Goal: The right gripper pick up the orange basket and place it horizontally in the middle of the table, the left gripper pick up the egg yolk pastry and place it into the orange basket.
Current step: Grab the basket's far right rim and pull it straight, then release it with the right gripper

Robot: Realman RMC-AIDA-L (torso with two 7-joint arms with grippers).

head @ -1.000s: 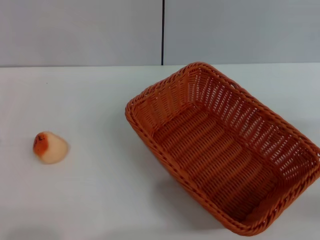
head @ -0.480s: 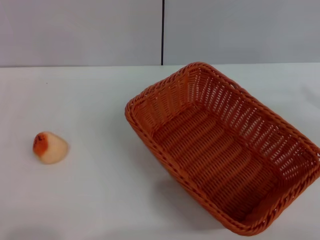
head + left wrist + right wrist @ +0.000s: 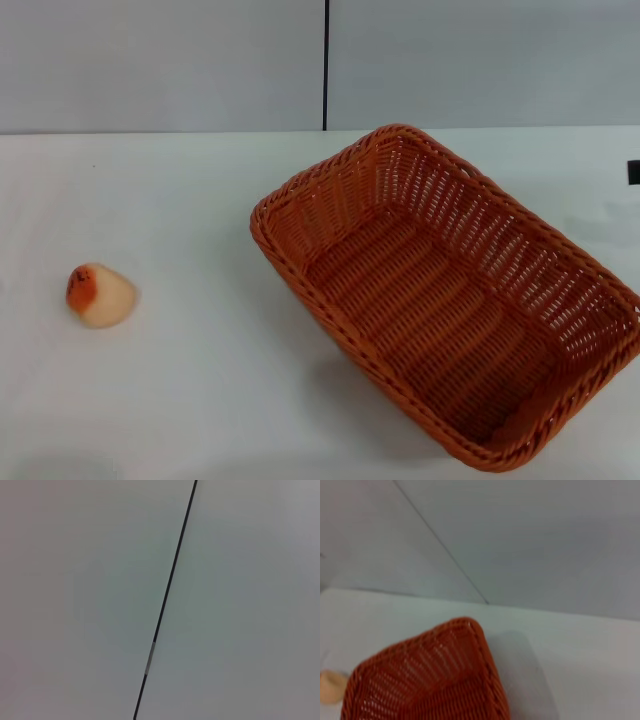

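Note:
The orange basket point(image 3: 450, 290) lies empty on the white table point(image 3: 200, 390), right of centre and turned diagonally; one of its corners point(image 3: 445, 675) fills the low part of the right wrist view. The egg yolk pastry point(image 3: 99, 295) rests alone at the table's left side, its orange-red patch facing left, and a sliver of the pastry point(image 3: 331, 687) shows beside the basket in the right wrist view. Only a small black piece of the right gripper point(image 3: 634, 172) shows at the right edge, beyond the basket's far right side. The left gripper is out of view.
A grey wall with a dark vertical seam point(image 3: 325, 65) stands behind the table. The left wrist view holds only that wall and seam point(image 3: 170, 585). Bare tabletop lies between the pastry and the basket.
A small black piece of the right gripper has come into the head view at the right edge. The basket and the pastry have not moved.

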